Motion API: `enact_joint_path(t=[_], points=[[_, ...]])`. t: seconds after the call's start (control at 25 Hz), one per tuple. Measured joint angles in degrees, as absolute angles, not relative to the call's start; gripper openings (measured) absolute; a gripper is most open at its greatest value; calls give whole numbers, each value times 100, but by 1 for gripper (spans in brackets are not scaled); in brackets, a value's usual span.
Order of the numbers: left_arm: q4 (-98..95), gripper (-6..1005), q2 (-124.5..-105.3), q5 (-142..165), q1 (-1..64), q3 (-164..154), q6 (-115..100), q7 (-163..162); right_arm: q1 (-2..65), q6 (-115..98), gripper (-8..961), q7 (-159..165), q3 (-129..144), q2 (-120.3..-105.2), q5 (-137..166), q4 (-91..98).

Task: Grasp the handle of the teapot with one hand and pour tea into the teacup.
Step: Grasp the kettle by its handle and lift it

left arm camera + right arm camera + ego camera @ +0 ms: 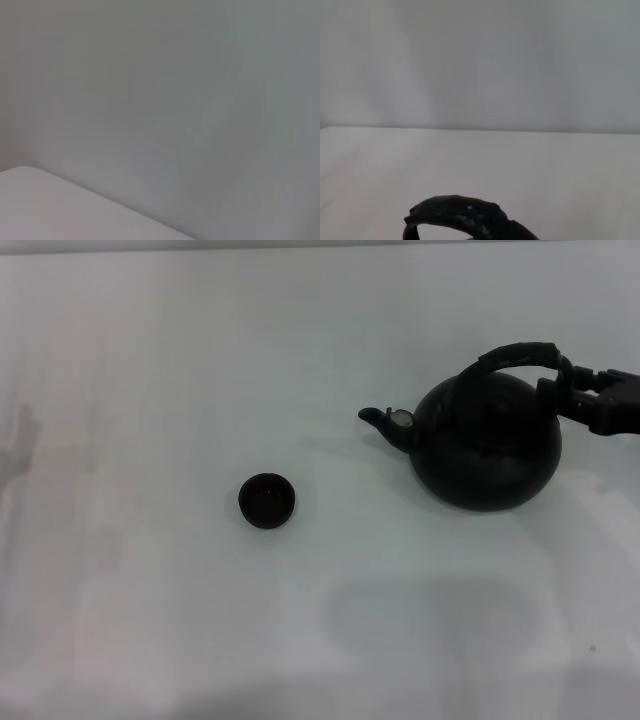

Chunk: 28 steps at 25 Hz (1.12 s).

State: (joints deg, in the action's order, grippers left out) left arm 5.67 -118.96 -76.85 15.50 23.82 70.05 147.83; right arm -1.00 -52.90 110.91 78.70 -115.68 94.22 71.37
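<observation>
On the pale surface the teacup sits alone left of centre. Well apart to its right the teapot is tilted, its spout pointing toward the cup. The right hand is clamped on the right end of the handle. The left hand is out of view.

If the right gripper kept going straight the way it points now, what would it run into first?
The right gripper points toward the robot's left, already at the right end of the handle. Going on, it would likely push the handle first, then the teapot; depth is unclear.
</observation>
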Motion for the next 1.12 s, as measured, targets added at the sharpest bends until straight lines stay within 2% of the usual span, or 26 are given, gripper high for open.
enact_joint_path(t=[0.48,0.6,0.8,1.12], points=[[552,890,-11900,-7819,1582,2382,7005,14783,44,-5291,395,11094,7875,-11549,9450,6989],[552,890,-11901,-7842,1582,2382,7005,14783,92,-5306,391,11091,7875,-11540,9474,6982],[554,890,-11895,-7842,1583,2382,7005,14783,141,-5326,274,11030,7867,-11524,9489,6979],[545,890,-11891,-7843,1603,2382,7007,14783,182,-5414,206,11021,7837,-11522,9462,7042]])
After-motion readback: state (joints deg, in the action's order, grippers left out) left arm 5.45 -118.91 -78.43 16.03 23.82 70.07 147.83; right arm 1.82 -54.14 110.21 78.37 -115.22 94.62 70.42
